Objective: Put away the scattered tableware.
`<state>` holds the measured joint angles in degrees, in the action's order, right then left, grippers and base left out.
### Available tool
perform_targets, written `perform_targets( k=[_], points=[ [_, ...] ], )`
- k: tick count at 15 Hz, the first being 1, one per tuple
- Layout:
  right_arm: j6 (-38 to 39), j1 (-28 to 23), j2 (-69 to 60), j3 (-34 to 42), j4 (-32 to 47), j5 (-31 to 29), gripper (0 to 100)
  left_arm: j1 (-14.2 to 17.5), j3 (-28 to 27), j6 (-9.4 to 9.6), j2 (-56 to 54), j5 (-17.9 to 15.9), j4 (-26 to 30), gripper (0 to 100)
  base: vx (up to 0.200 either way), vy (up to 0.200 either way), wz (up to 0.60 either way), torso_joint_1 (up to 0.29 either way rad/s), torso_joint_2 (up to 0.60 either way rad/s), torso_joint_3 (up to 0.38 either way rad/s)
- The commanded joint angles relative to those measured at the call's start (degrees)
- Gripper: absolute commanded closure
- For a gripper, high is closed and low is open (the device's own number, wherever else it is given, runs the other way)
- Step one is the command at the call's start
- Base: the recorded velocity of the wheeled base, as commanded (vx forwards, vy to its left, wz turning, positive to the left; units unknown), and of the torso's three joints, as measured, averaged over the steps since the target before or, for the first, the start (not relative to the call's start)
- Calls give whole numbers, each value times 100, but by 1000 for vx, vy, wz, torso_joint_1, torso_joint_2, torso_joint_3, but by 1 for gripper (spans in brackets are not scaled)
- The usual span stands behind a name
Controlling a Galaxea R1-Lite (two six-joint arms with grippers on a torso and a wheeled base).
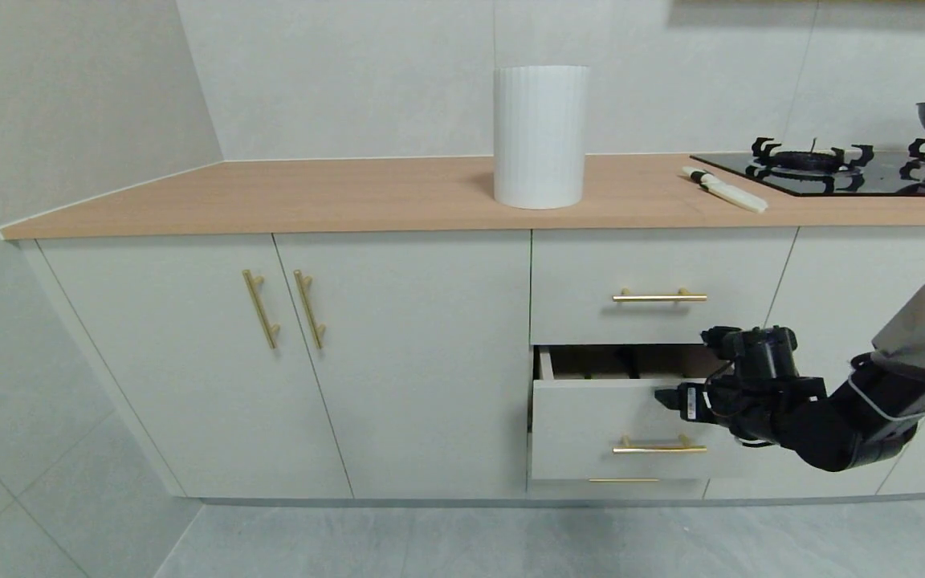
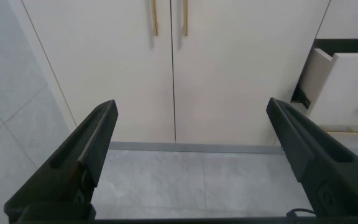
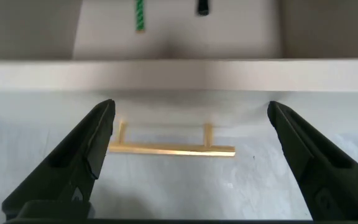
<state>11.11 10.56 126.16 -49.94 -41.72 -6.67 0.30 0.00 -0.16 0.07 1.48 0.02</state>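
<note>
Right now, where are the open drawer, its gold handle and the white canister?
open drawer (image 1: 583, 417): head view, bare front panel.
gold handle (image 3: 173, 149): right wrist view, middle of the bar.
white canister (image 1: 541, 136): head view, middle of its ribbed side.

Your right tool (image 3: 188, 115) sits just in front of the open drawer (image 1: 583, 417), with the drawer handle (image 3: 173, 149) straight ahead of it. Above it is a shut drawer (image 1: 659, 265), then the counter (image 1: 310, 197). Up there, a utensil (image 1: 723, 189) lies nearly overhead, the canister (image 1: 540, 136) to the tool's left, the stove (image 1: 832, 181) to its right. Your left tool (image 2: 191, 115) faces the cupboard doors (image 2: 166, 68), the open drawer off to its right
</note>
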Motion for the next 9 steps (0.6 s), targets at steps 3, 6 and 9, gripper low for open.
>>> perform_targets(
  k=[3, 6, 9],
  points=[
    [419, 17, 585, -507, -12, -344, 0, 5, 0, -2, 1, 2, -2, 0, 0, 0, 0, 0, 0, 0],
    [621, 17, 928, -885, -30, -546, 0, 5, 0, -2, 1, 2, -2, 0, 0, 0, 0, 0, 0, 0],
    [964, -1, 1104, -1202, -117, -564, 0, 5, 0, -2, 1, 2, -2, 0, 0, 0, 0, 0, 0, 0]
  ],
)
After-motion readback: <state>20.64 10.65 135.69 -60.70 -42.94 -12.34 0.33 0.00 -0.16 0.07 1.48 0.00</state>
